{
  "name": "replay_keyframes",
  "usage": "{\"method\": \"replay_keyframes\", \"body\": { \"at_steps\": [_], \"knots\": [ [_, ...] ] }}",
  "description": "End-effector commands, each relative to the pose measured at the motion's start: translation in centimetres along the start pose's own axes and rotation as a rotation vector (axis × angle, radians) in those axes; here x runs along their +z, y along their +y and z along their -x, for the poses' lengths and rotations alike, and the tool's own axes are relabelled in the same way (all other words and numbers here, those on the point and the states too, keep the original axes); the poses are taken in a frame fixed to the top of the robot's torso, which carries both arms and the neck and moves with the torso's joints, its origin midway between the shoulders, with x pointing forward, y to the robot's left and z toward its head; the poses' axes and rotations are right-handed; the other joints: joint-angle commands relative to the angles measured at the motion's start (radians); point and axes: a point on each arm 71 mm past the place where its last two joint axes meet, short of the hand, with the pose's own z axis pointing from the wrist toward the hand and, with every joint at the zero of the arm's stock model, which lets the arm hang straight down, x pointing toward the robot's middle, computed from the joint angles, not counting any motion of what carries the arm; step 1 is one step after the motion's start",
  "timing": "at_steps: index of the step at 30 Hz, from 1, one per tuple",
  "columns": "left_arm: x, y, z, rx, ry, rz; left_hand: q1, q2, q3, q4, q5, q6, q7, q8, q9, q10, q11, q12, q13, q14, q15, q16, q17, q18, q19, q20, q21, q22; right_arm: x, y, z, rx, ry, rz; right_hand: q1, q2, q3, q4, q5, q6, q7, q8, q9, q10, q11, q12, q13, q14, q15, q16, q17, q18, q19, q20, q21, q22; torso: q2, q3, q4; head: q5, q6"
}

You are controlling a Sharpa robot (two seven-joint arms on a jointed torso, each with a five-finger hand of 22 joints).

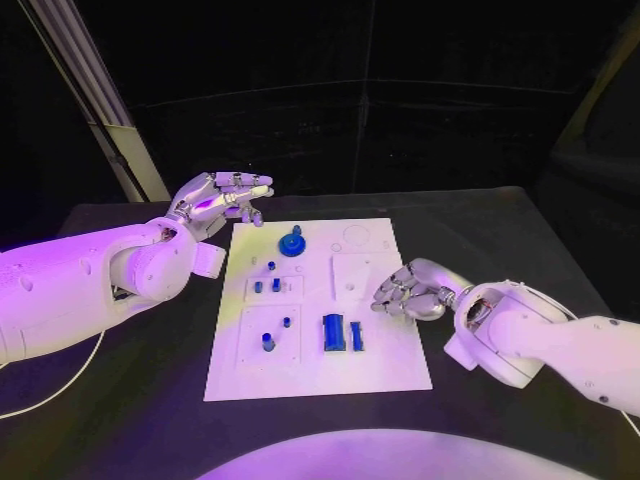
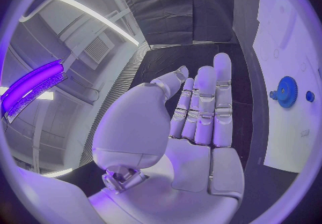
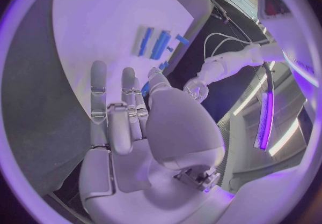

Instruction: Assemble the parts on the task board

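Observation:
The white task board (image 1: 385, 350) lies in the middle of the black table. A blue gear (image 1: 291, 243) sits near its far edge, and two blue blocks (image 1: 343, 333) lie flat near its front. Several small blue pieces (image 1: 268, 286) dot the board's left side. My left hand (image 1: 222, 195) hangs above the table beyond the board's far left corner, fingers stretched out and holding nothing (image 2: 195, 122); the gear (image 2: 287, 91) lies off to its side. My right hand (image 1: 411, 290) hovers at the board's right edge, holding nothing (image 3: 127, 122), with the blue blocks (image 3: 153, 43) ahead of its fingertips.
Black table (image 1: 522, 230) surrounds the board on all sides. A pale slanted post (image 1: 118, 120) rises at the back left, behind my left arm. Thin white cables (image 1: 32, 395) trail over the table's left front.

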Motion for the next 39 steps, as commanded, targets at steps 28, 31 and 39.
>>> {"method": "replay_keyframes", "body": {
  "at_steps": [28,31,39],
  "knots": [
    [3.3,3.2,2.3,-0.026,-0.129,-0.02,-0.519,0.074,-0.266,0.066,-0.055,-0.363,-0.075,-0.212,-0.075,-0.318,-0.011,-0.362,-0.071,-0.597,0.067,-0.91,-0.421,-0.051,-0.707,0.044,-0.619,-0.509,10.2,-2.1,7.4,0.719,-0.264,0.246,-0.535,-0.007,-0.022,-0.188,-0.225,-0.362,-0.025,-0.167,-0.246,-0.489,0.035,-0.378,-0.719,-0.833,-0.001,-1.26,-0.622,-0.052,-0.466,0.048,-0.73,-0.47,-0.075,-0.0188,-0.0014,0.004,0.149],
    [3.2,3.3,1.9,-0.018,-0.143,-0.017,-0.611,0.074,-0.286,0.066,-0.055,-0.431,-0.088,-0.212,-0.075,-0.388,-0.024,-0.372,-0.071,-0.665,0.056,-0.924,-0.421,-0.064,-0.762,0.024,-0.619,-0.527,9.9,-1.5,7.3,0.724,-0.283,0.247,-0.636,-0.007,0.056,-0.188,-0.225,-0.429,-0.039,-0.167,-0.318,-0.565,0.024,-0.378,-0.719,-0.906,-0.001,-1.293,-0.7,-0.064,-0.529,0.03,-0.745,-0.47,-0.07,-0.004,0.0166,0.016,0.167],
    [1.9,3.6,-0.5,0.029,-0.221,-0.008,-0.813,0.074,-0.33,0.066,-0.055,-0.582,-0.117,-0.212,-0.075,-0.545,-0.121,-0.454,-0.071,-0.814,-0.031,-0.957,-0.421,-0.088,-0.884,-0.02,-0.619,-0.567,8.2,1.1,6.7,0.753,-0.38,0.236,-0.851,-0.007,0.056,-0.188,-0.225,-0.569,-0.071,-0.167,-0.318,-0.725,-0.061,-0.378,-0.719,-1.06,-0.001,-1.363,-0.865,-0.084,-0.659,-0.007,-0.777,-0.47,-0.064,0.0149,0.0398,0.031,0.19]
  ]
}}
